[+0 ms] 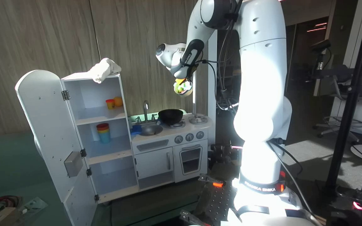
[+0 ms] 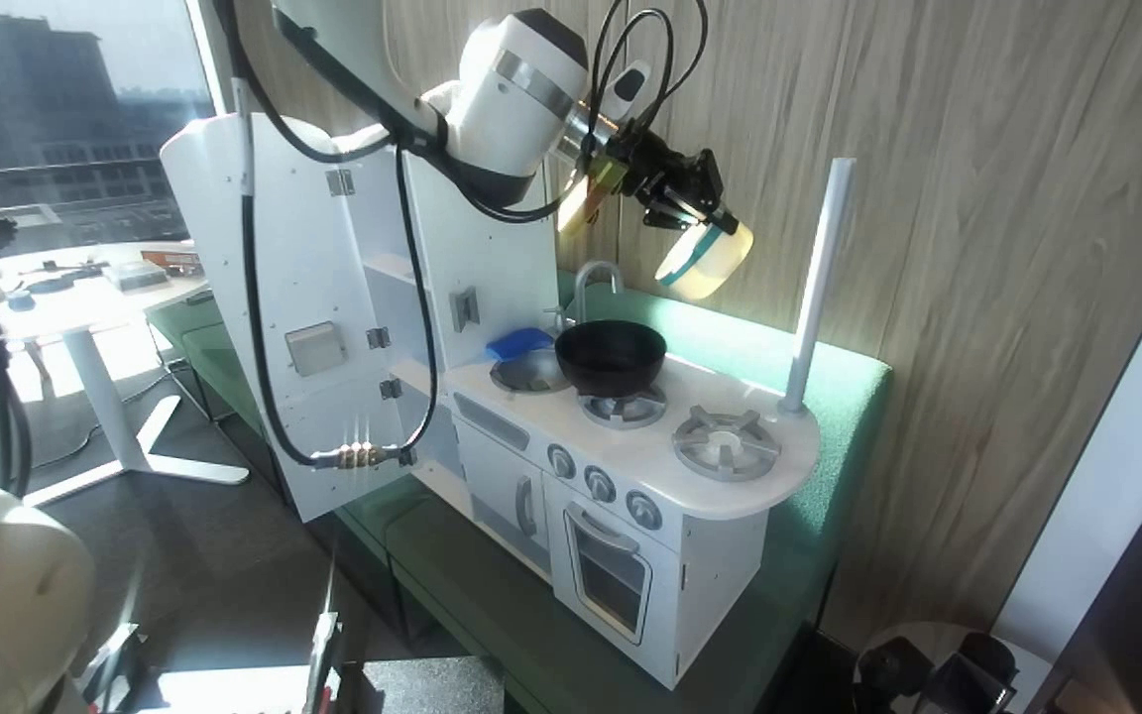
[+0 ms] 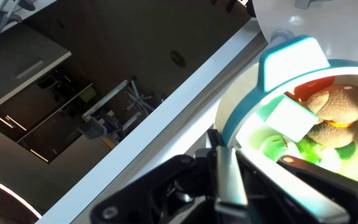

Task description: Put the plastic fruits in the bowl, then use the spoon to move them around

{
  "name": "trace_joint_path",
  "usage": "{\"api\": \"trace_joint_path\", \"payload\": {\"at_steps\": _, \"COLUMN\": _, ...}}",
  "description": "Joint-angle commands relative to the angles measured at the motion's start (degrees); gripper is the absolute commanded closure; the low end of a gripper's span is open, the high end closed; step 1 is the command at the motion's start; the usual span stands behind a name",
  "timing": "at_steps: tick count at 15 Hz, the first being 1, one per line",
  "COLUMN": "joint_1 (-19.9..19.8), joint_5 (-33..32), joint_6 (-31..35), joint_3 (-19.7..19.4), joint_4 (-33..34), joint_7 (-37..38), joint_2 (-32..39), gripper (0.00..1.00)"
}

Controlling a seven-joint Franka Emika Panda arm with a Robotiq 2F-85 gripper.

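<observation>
The end effector (image 3: 227,144) is clamped narrowly on the edge of a cream round container with a teal rim (image 2: 722,263), held in the air above the white toy-kitchen table (image 2: 650,451). It is tilted, its mouth turned toward the side of the grey round sink (image 2: 528,375). Inside lie small toy pieces in brown, orange-red and green (image 3: 342,102), likely the task's fruits. The black round shallow bowl (image 2: 611,375) stands on a grey round burner (image 2: 623,409) beside the sink; what it holds cannot be told.

The step in hand looks like tipping the pieces into the bowl. In both exterior views the container hangs above the bowl and off to one side, so bring it across and down first, until its pouring lip is just above the bowl's middle, touching nothing. Then roll it slowly, so that the pieces slide rather than tumble. The hold is on one edge only, so the container may swivel as its load shifts. The bigger brown pieces may jam at the mouth, so check inside through the wrist view before backing away.
</observation>
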Motion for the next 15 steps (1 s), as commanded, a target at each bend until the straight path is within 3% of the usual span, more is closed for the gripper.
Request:
{"api": "trace_joint_path", "payload": {"at_steps": 1, "joint_1": 0.81, "joint_5": -6.44, "joint_6": -1.45, "joint_3": 2.61, "joint_4": -3.64, "joint_7": 4.16, "joint_2": -2.82, "gripper": 0.98}}
{"api": "trace_joint_path", "payload": {"at_steps": 15, "joint_1": 1.63, "joint_5": -37.89, "joint_6": -4.97, "joint_3": 8.41, "joint_4": -13.58, "joint_7": 27.05, "joint_2": -1.17, "gripper": 0.97}}
